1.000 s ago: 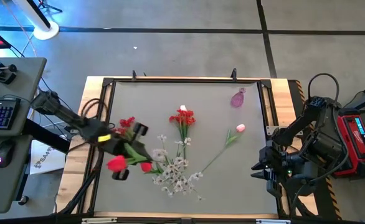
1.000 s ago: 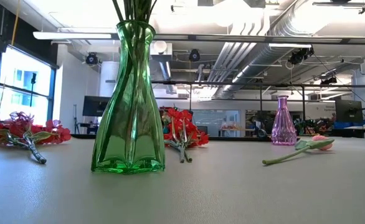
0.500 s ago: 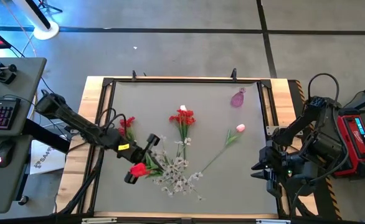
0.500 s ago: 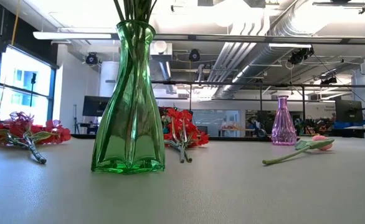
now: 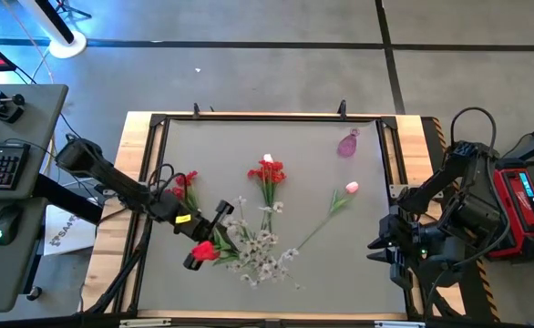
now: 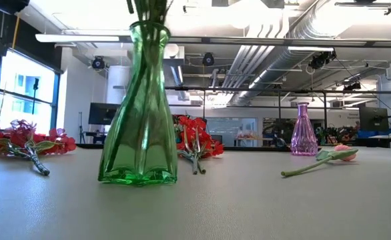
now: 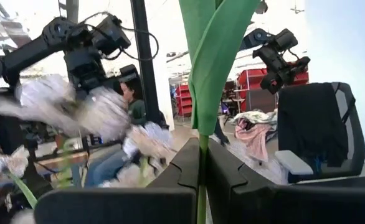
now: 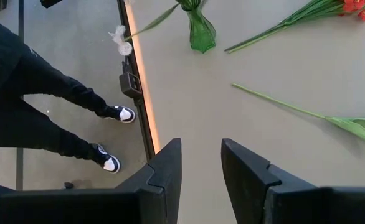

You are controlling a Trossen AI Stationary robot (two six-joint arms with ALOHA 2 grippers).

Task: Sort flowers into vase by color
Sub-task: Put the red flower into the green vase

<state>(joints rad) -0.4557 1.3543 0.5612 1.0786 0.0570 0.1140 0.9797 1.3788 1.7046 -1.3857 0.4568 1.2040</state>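
Observation:
My left gripper (image 5: 212,239) is shut on a red tulip (image 5: 203,249) beside the green vase (image 6: 139,113). The vase stands on its base at the table's near middle, with sprays of white blossoms (image 5: 260,253) over it. A red blossom cluster (image 5: 183,182) lies at the left and another (image 5: 267,173) in the middle. A pink tulip (image 5: 351,189) lies to the right, and a small purple vase (image 5: 348,144) stands at the back. My right gripper (image 8: 201,162) hangs open over the table's right edge with nothing in it. My left gripper pinches the tulip's green stem (image 7: 201,163) between its two fingers, just under a broad leaf (image 7: 217,56). The fingers come about level from the table's left and lie across the stem. The stem stands upright with the blossom above the fingers; its lower end is hidden.
A raised black frame (image 5: 162,123) runs round the table top. A person's legs in dark trousers and sneakers (image 8: 58,106) stand beyond the table's edge. Bare table surface lies along the near edge and the far left.
My left gripper has come down and moved toward the table's right, up to the green vase, carrying the red tulip with it. In the low view the vase's neck has shifted a little.

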